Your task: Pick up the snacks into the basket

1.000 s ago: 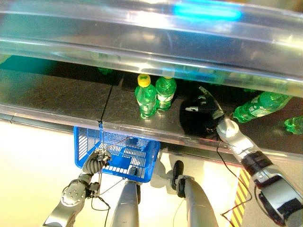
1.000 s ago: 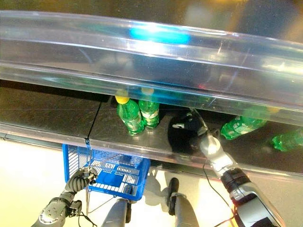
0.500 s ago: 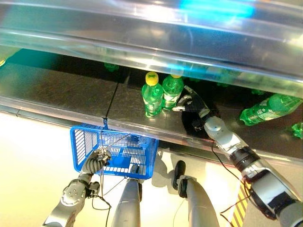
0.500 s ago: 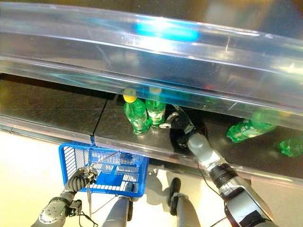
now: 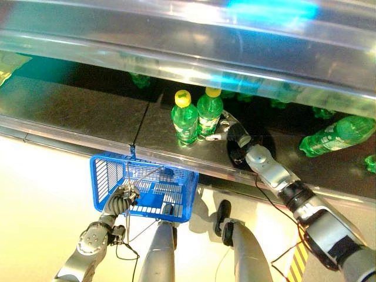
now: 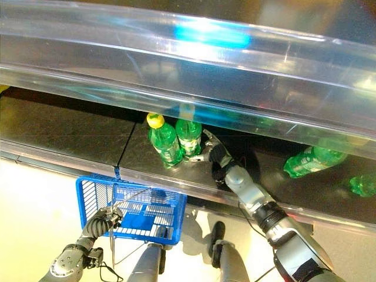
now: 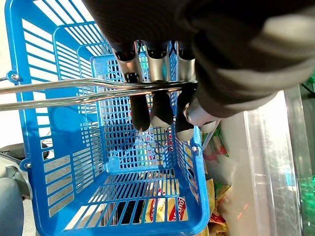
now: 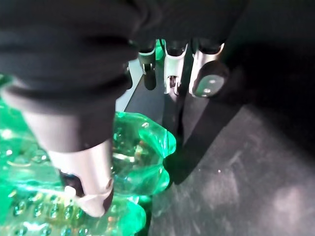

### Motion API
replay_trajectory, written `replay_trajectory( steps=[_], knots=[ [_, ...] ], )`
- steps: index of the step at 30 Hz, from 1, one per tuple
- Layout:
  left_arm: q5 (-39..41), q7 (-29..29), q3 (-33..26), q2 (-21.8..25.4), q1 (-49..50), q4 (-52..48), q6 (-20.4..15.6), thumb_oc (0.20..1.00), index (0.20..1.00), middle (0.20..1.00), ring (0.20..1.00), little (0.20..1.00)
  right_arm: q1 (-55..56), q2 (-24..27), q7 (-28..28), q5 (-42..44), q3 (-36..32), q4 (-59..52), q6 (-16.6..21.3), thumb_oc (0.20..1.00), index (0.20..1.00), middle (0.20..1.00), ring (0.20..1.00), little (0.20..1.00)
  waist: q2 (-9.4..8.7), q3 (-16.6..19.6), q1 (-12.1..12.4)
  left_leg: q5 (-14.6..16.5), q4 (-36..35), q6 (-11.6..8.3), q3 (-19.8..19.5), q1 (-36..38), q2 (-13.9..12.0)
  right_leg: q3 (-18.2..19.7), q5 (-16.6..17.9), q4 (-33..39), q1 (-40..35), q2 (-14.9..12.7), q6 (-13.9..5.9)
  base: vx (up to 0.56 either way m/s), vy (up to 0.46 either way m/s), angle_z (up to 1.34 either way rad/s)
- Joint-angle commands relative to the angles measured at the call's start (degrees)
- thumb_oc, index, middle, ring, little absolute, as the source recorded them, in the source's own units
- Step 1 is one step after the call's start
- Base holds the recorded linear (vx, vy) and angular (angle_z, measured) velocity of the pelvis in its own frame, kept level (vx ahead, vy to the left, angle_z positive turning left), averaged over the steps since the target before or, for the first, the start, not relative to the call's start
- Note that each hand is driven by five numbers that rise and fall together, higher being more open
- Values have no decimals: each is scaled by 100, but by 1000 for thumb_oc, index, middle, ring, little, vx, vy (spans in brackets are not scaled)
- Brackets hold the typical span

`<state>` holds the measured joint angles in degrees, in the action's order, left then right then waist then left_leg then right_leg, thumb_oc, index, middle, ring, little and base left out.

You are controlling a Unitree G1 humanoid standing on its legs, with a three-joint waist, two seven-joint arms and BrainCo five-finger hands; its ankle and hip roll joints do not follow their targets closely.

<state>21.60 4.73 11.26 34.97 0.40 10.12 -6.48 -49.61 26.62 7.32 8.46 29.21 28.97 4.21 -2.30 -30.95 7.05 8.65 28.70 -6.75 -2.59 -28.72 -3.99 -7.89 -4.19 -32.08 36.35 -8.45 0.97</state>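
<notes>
The snacks (image 7: 162, 209) lie below the blue basket (image 5: 106, 176), flat packets in yellow and red seen through the mesh; which way they run I cannot tell. More loose packets (image 7: 216, 147) lie outside the basket, just beside its wall. The basket hangs below the front edge of the counter (image 5: 82, 111), mouth up, carried by its two thin wire handles (image 7: 59, 91). The left hand (image 5: 120, 201) has its fingers (image 7: 140, 110) curled round both wires, dark tips hooked under them.

Up on the counter two green bottles stand upright, long axes vertical, touching side by side: the nearer one (image 5: 184, 120) with a yellow cap, the other one (image 5: 208, 114) just behind it to the right. The right hand (image 5: 232, 134) is at the second bottle, thumb (image 8: 91, 172) pressed against the green plastic and the fingers (image 8: 209, 81) straight and spread past it, not closed round it.

To the left of the bottles the dark counter is bare up to its metal front lip. Well off to the right a third green bottle (image 5: 335, 134) stands upright, long axis vertical. A clear curved cover (image 5: 188, 41) overhangs the whole counter, leaving a low gap. Below is pale floor (image 5: 41, 194)
</notes>
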Motion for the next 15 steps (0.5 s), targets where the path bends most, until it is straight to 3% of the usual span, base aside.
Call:
replay_trajectory(
  steps=[1,6,15],
  knots=[
    [176,40,144,453,122,-762,-416,200,200,200,200,200,-268,-131,-68,10,243,131,42,1000,1000,1000,1000,1000,219,116,103,-702,-475,78,-311,-223,-66,339,-444,-278,-350,-474,-794,0,0,0],
    [179,40,166,453,114,-722,-413,200,200,200,200,200,-330,-98,-34,-35,251,124,33,1000,1000,1000,1000,1000,222,116,103,-704,-462,80,-321,-240,-60,347,-438,-281,-333,-474,-791,0,0,0],
    [152,40,34,515,203,-740,-404,200,200,200,200,200,-375,441,-8,67,22,-704,113,1000,1000,1000,1000,1000,149,116,29,-720,-515,79,-283,-230,-65,381,-404,-230,-322,-461,-803,0,0,0]
  ],
)
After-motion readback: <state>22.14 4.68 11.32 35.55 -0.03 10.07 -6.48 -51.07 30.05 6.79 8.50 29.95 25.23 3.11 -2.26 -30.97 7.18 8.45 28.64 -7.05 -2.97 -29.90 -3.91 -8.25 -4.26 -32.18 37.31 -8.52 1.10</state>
